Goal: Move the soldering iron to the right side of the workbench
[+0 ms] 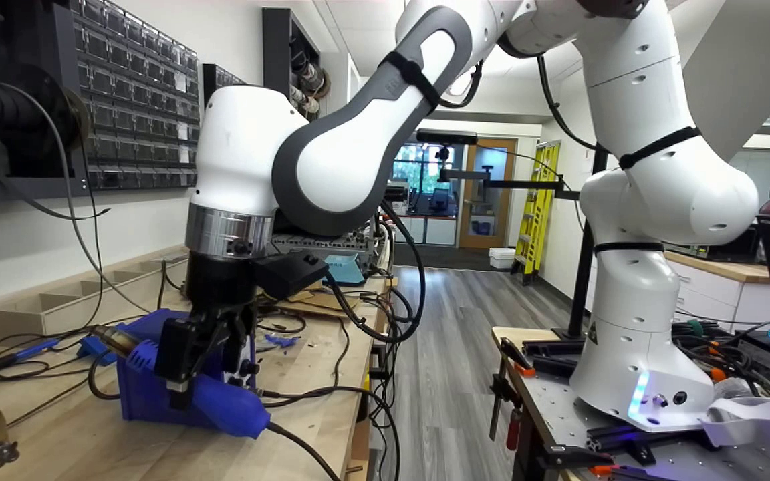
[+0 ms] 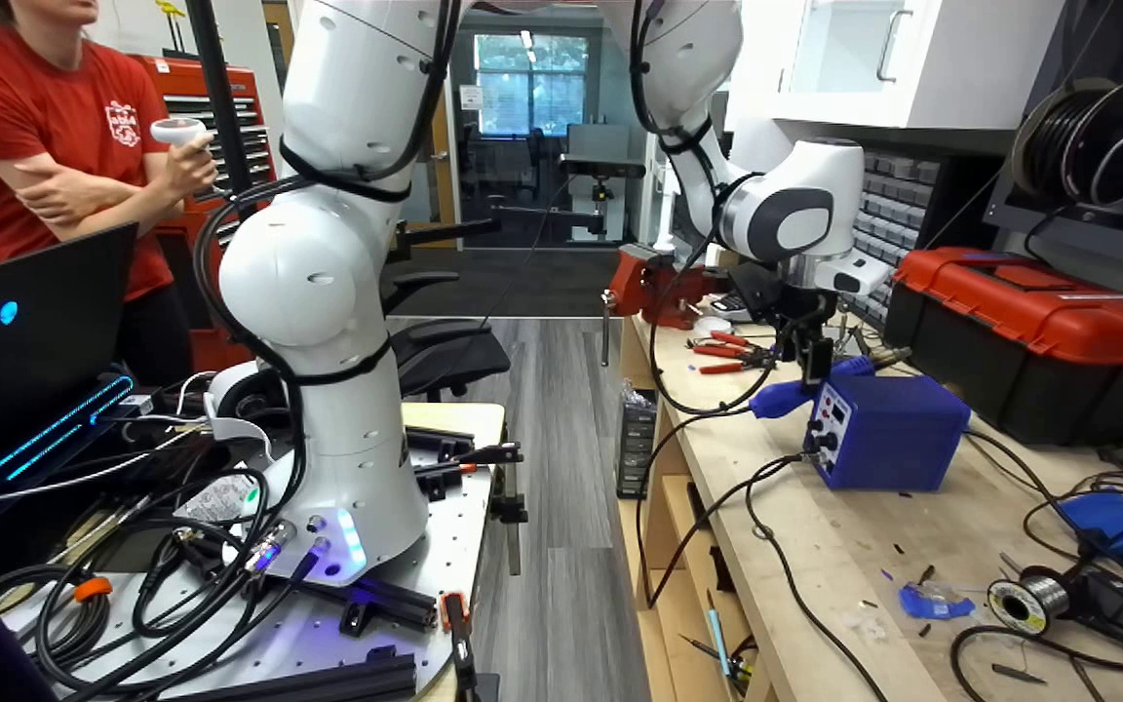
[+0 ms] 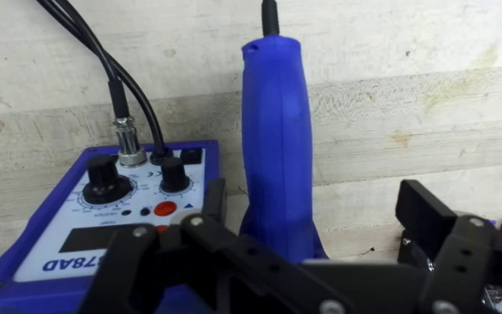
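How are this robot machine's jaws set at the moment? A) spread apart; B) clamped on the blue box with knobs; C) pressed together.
A: in the wrist view, the light wood of the workbench shows between the blue handpiece and one finger, so the jaws stand open.

The soldering station (image 2: pixel 898 434) stands on the workbench (image 2: pixel 854 546), the handpiece (image 3: pixel 279 144) just beside it.
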